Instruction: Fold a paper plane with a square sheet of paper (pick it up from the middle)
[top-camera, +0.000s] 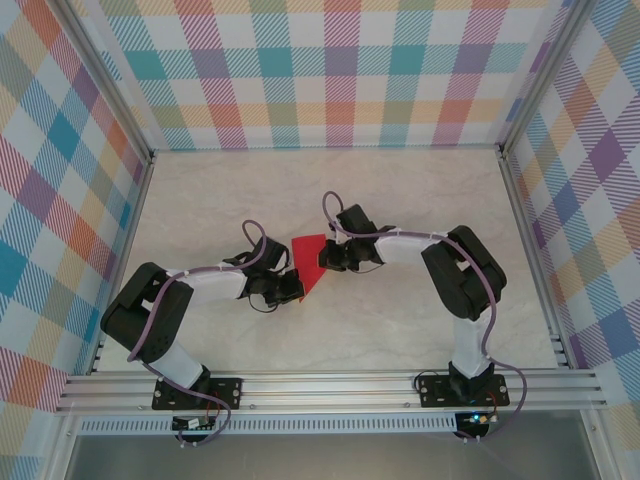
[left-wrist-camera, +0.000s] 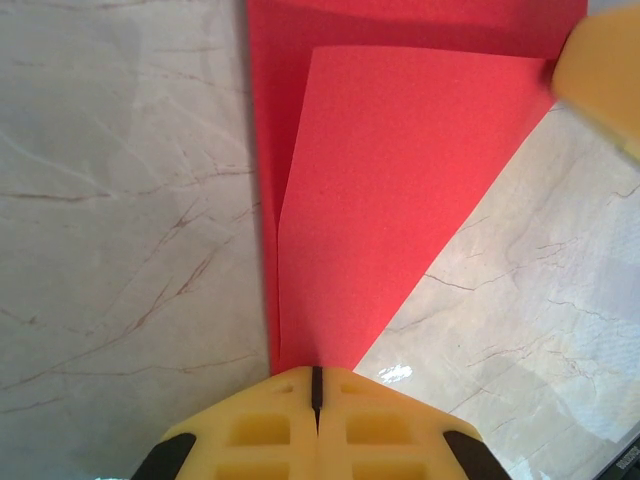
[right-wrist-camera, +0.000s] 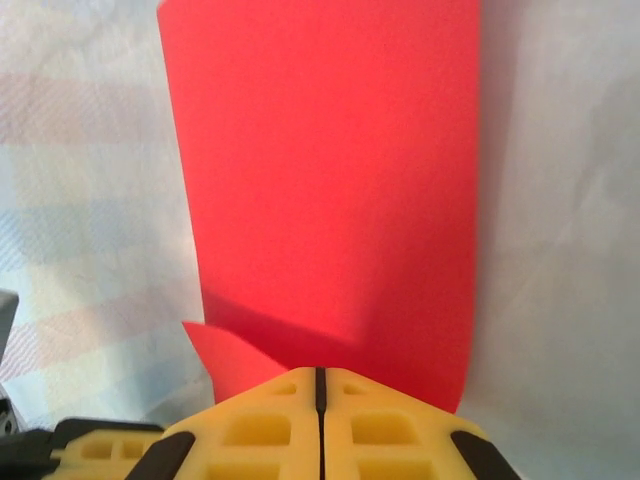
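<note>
The red sheet of paper (top-camera: 310, 262) lies between my two grippers on the middle of the table. It is folded: in the left wrist view the paper (left-wrist-camera: 400, 180) shows a lighter flap over a darker layer, narrowing to a point at my left gripper (left-wrist-camera: 316, 378), which is shut on that tip. My right gripper (right-wrist-camera: 320, 378) is shut on the other edge, and the paper (right-wrist-camera: 330, 180) lies on the table in front of its jaws with a small corner sticking out on the left. From above, the left gripper (top-camera: 288, 285) and the right gripper (top-camera: 330, 258) sit close together.
The marble tabletop (top-camera: 400, 320) is ringed by checked walls (top-camera: 330, 70). An aluminium rail (top-camera: 330, 385) carrying both arm bases runs along the near edge. One yellow finger of the right gripper (left-wrist-camera: 600, 75) shows at the upper right of the left wrist view.
</note>
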